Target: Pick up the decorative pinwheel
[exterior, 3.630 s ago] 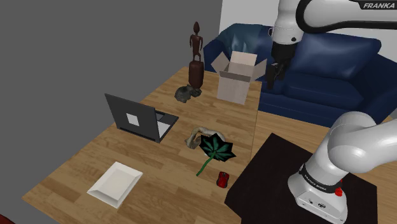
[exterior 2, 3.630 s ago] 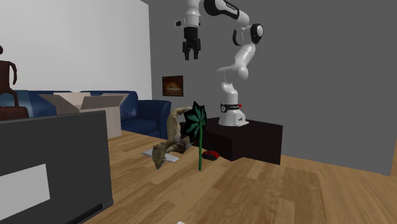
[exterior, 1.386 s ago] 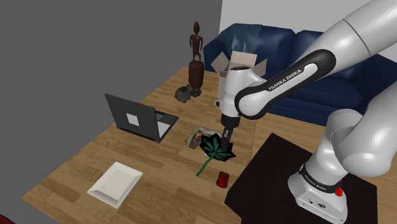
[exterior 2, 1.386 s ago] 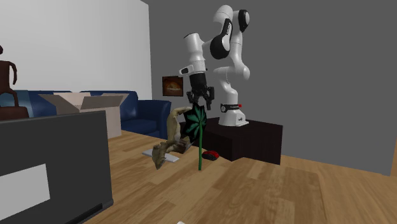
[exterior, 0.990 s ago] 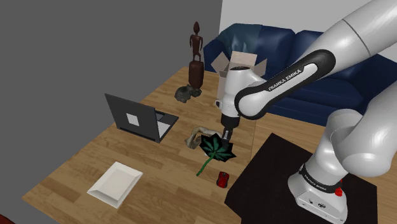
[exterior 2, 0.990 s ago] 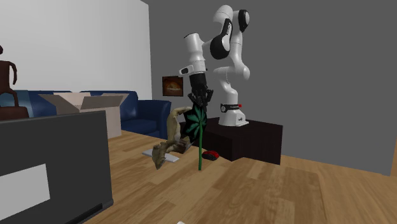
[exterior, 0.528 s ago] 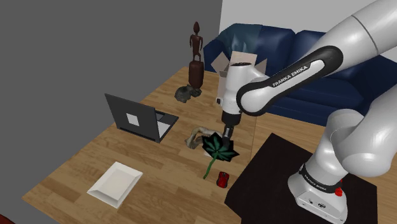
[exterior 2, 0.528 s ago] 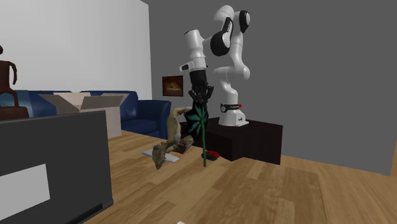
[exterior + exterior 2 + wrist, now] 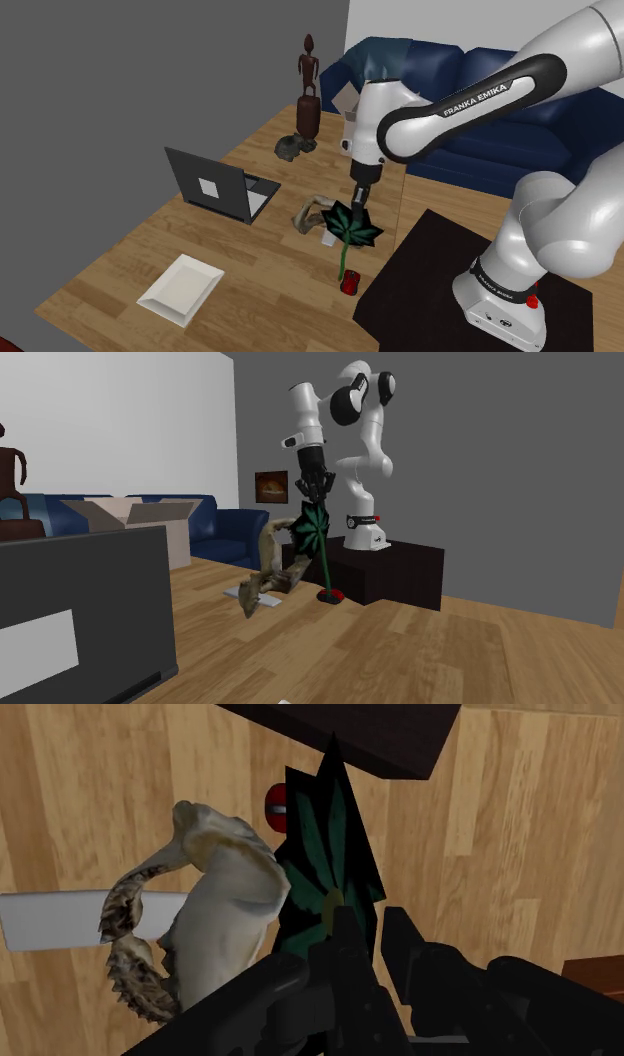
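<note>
The black gripper [image 9: 358, 201] hangs from the arm over the wooden surface [image 9: 240, 260], pinching the top edge of the pinwheel [image 9: 352, 226]. The pinwheel's dark green head sits just under the fingers, and its thin green stem slants down to the small red computer mouse beside the dark stand [image 9: 420, 290].

The shoulder view takes in the wider spread: an open laptop [image 9: 215, 185], a white tray [image 9: 180, 288], a dark figurine [image 9: 309, 90] and a blue sofa [image 9: 480, 120].

The second exterior view, low and from the side, gives what the overhead look hides. The gripper [image 9: 316, 487] is well up in the air, and the pinwheel [image 9: 315, 522] leans with its stem foot right at the red mouse [image 9: 331, 594]. I cannot tell whether that foot touches the surface. This view also shows a small framed picture [image 9: 271, 485] on the grey wall and an open cardboard box [image 9: 130, 512] in front of the sofa.

From the wrist, the gripper [image 9: 368, 929] has its two fingers [image 9: 345, 926] drawn close, with the rim of the pinwheel [image 9: 330, 854] between them. A pale, shell-like ornament [image 9: 225, 894] sits just beside the head. The red mouse [image 9: 277, 807] peeks out beyond the pinwheel, near the stand's corner.
</note>
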